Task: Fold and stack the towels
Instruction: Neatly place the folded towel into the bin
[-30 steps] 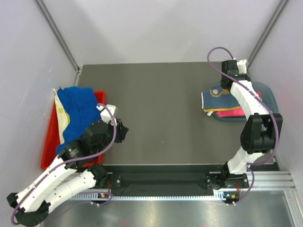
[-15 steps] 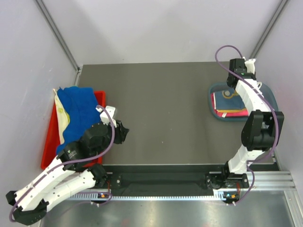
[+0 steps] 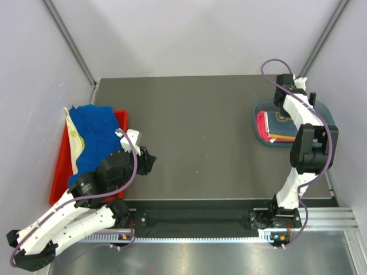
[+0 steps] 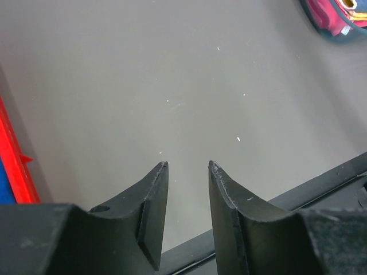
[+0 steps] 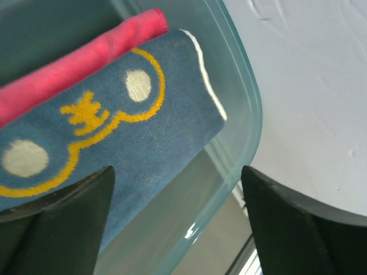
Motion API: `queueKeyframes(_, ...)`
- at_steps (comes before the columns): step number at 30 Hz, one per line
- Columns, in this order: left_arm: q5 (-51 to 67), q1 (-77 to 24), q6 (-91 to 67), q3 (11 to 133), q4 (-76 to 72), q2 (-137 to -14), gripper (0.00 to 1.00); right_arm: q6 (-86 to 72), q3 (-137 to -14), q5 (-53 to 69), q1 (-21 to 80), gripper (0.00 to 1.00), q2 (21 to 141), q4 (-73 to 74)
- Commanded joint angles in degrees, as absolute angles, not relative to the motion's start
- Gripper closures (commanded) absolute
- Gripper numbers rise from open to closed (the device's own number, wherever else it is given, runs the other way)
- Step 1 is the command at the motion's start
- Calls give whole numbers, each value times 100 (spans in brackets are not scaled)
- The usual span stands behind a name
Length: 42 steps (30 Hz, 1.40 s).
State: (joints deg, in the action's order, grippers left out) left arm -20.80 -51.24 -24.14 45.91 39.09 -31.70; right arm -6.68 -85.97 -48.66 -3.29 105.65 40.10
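Observation:
Two folded towels lie in the translucent teal bin (image 3: 257, 135) at the table's right: a navy towel (image 5: 114, 132) with yellow lines and cream dots, and a hot pink towel (image 5: 69, 63) beside and under it. My right gripper (image 5: 176, 169) hangs open just above the navy towel and the bin rim (image 5: 248, 109), holding nothing. A royal blue towel (image 3: 94, 137) lies crumpled over a cream towel (image 3: 72, 146) on the red tray (image 3: 60, 177) at the left. My left gripper (image 4: 188, 165) is open over bare table, near the tray.
The tray's red edge (image 4: 12, 166) shows at the left of the left wrist view, and the bin with the pink towel (image 4: 332, 14) at its top right. The table's near edge rail (image 4: 321, 177) runs just under the left fingers. Grey walls close in both sides.
My right gripper went from shut to wide open and let the navy towel go. That towel, first spread past the bin's left edge, now lies folded inside it. The left arm has barely moved.

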Motion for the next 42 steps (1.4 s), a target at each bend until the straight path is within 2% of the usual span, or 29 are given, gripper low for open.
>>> queueKeyframes(1,-2215,-5177,-2470,4570,3885,-3111,61,-1081,-9132,-4720,-396,8,10363,4201)
queueKeyframes(8,-2250,-5186,-2470,4588,3885,-3208,61,-1511,-8878,-4079,-255,3,9537,4166)
queueKeyframes(12,-2320,-5194,-2479,4588,3902,-3252,60,-1740,-8098,-3341,-45,2,8827,3694)
queueKeyframes(16,-2320,-5194,-2479,4588,3894,-3366,60,-1890,-7332,-2979,614,0,8070,3087)
queueKeyframes(20,-2355,-5194,-2487,4614,3929,-3506,60,-2012,-6498,-2910,1772,0,7210,2401)
queueKeyframes(29,-2838,-5194,-2637,4702,4139,-3665,60,-2346,-4635,-2294,3373,0,6074,634)
queueKeyframes(35,-3146,-5194,-2698,4755,4192,-3674,59,-2469,-3702,-2092,3604,0,5442,35)
queueKeyframes(42,-3410,-5194,-2821,4746,4289,-3419,57,-2461,-3410,-1925,3621,0,5010,44)
